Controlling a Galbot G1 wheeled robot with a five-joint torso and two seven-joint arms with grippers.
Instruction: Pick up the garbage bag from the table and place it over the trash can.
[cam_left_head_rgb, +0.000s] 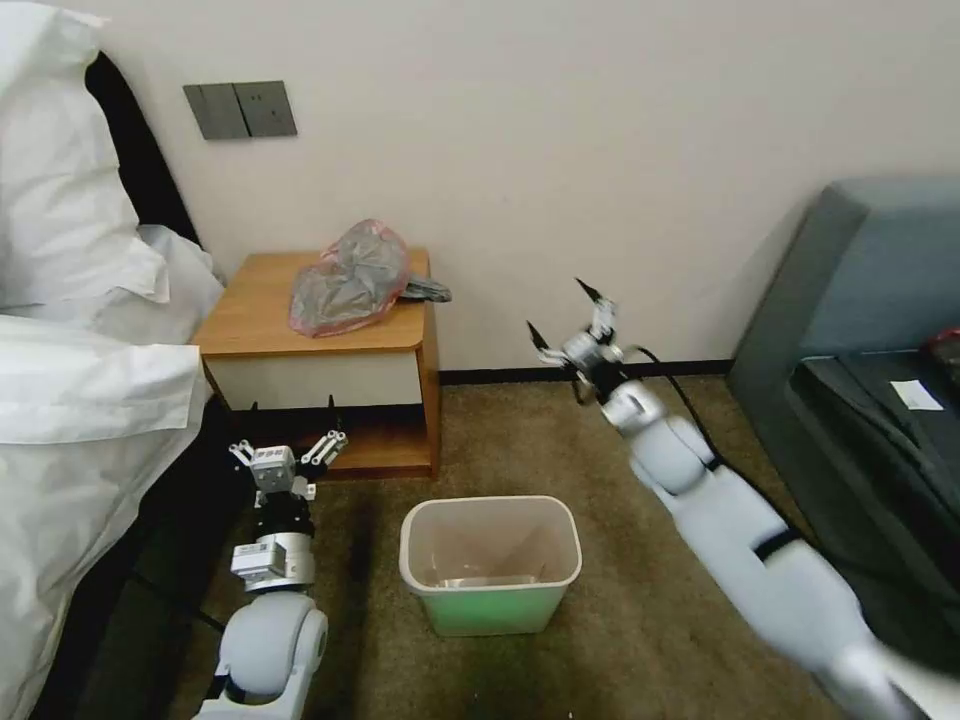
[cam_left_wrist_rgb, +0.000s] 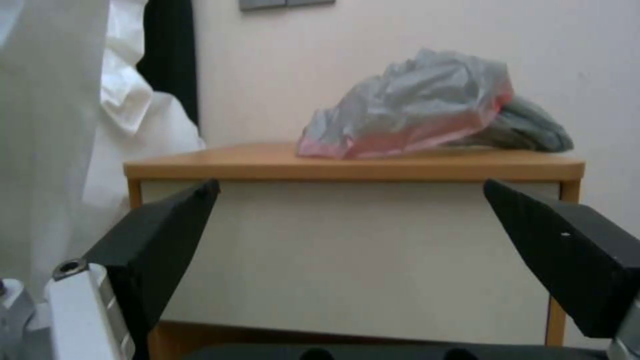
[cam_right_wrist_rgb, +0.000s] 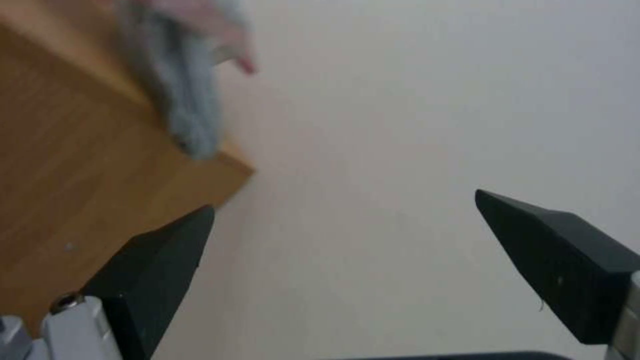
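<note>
The garbage bag (cam_left_head_rgb: 350, 278) lies in a crumpled heap on the far right part of the table (cam_left_head_rgb: 260, 310), its pinkish-red edge turned toward the near side and a darker grey fold trailing off at the table's right edge. It looks very light, soft and limp, with no stiffness of its own, and the thin crinkly film will probably slip and bunch under any pinch. A hold on a raised ridge of the heap, or on the pink rim where the layers gather, seems the safest; a grip on one thin layer could tear or let the rest sag and drag.

The right pincer (cam_left_head_rgb: 572, 315) hangs in the air to the right of the table, at about the height of its top, its jaws spread wide and holding nothing, well apart from the bag. The left pincer (cam_left_head_rgb: 288, 442) sits low in front of the table's open lower shelf, also spread and empty.

The trash can (cam_left_head_rgb: 490, 563) stands upright on the carpet, nearer than the table and between the two arms, its mouth uncovered. White bedding (cam_left_head_rgb: 80, 300) fills the left.
</note>
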